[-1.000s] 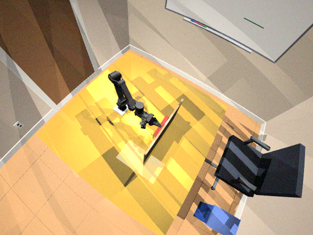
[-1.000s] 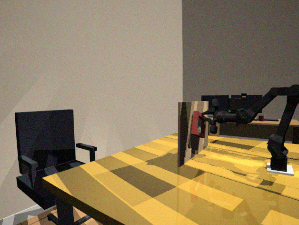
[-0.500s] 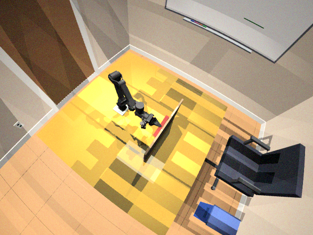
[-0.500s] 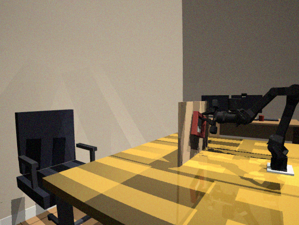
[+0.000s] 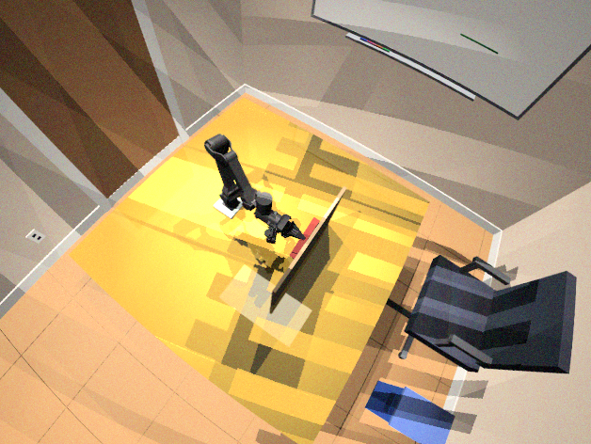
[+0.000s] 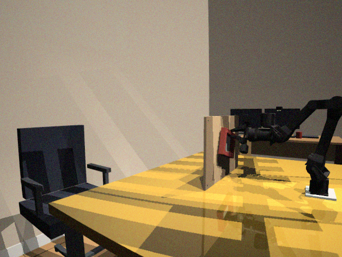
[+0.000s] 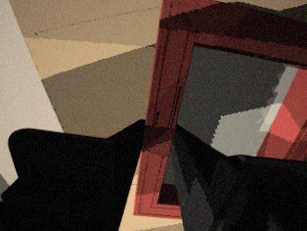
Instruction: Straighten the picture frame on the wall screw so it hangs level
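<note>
The red picture frame [image 5: 296, 247] [image 6: 223, 142] [image 7: 168, 73] hangs on the front of the upright wooden board [image 5: 281, 285] [image 6: 210, 154] [image 7: 98, 98]. It is tilted: in the exterior view its nearer side stands higher than its far side, and in the wrist view its top bar slopes down to the right. My gripper [image 5: 304, 237] [image 6: 231, 132] [image 7: 157, 126] is shut on the frame's left bar, with one finger outside it and one inside the opening. The screw and the notched strip are hidden behind the frame.
The board stands on the yellow table [image 5: 157, 267] [image 6: 179, 176]. The arm's white base plate [image 5: 227, 208] [image 6: 320, 193] is on the same table. A dark chair [image 5: 458, 305] [image 6: 52, 160] stands behind the board, beyond the table's edge. A blue object [image 5: 415, 410] is beside the table.
</note>
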Controlling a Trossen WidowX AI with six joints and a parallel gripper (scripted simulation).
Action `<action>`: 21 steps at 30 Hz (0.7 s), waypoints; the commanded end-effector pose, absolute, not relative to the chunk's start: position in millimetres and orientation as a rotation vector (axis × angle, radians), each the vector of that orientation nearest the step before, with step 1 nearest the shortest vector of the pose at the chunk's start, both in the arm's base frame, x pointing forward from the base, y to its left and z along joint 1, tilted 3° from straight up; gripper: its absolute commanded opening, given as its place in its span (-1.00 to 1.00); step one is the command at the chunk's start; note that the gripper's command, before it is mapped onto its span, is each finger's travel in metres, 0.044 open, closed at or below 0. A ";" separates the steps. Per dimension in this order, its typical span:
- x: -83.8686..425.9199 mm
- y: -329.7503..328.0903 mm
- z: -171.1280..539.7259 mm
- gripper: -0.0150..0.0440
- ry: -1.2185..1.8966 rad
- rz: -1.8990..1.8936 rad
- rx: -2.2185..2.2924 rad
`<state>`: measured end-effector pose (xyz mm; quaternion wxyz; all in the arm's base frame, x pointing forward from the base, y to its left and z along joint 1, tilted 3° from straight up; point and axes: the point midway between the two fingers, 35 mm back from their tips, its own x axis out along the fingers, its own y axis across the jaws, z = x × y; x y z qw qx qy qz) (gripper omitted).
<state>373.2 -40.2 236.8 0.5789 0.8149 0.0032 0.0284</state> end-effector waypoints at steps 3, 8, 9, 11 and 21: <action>373.1 -40.3 237.1 -0.49 0.007 0.066 1.906; 373.2 -40.1 236.3 -0.49 0.008 0.065 1.902; 373.2 -40.0 236.1 -0.49 0.008 0.065 1.901; 373.2 -40.0 236.1 -0.49 0.008 0.065 1.901; 373.3 -38.9 235.5 -0.49 0.005 0.064 1.825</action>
